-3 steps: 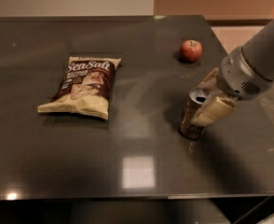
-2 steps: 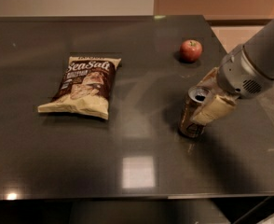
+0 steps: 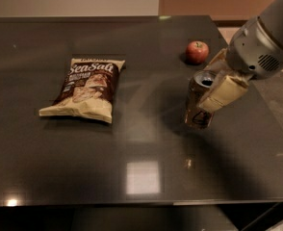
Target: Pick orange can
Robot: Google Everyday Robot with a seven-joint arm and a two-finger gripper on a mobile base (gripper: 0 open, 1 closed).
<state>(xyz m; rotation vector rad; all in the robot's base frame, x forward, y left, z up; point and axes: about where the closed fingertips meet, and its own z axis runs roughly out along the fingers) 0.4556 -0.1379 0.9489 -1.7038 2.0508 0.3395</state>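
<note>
The orange can (image 3: 195, 110) is a slim brownish can with a silver open top, right of the table's centre. It is tilted slightly and sits just above the dark table (image 3: 146, 143), with its shadow below. My gripper (image 3: 206, 91) comes in from the right and is shut on the can. One beige finger (image 3: 222, 93) lies across the can's near side, and the other shows behind the can's top. The grey arm (image 3: 262, 47) runs up to the right.
A red apple (image 3: 197, 51) sits behind the can near the table's far right edge. A Sea Salt chip bag (image 3: 86, 88) lies flat at the left. The table's right edge is close beside the arm.
The can has risen a little off the table in my gripper's hold, and the gripper has moved up with it. The apple and the chip bag have not moved.
</note>
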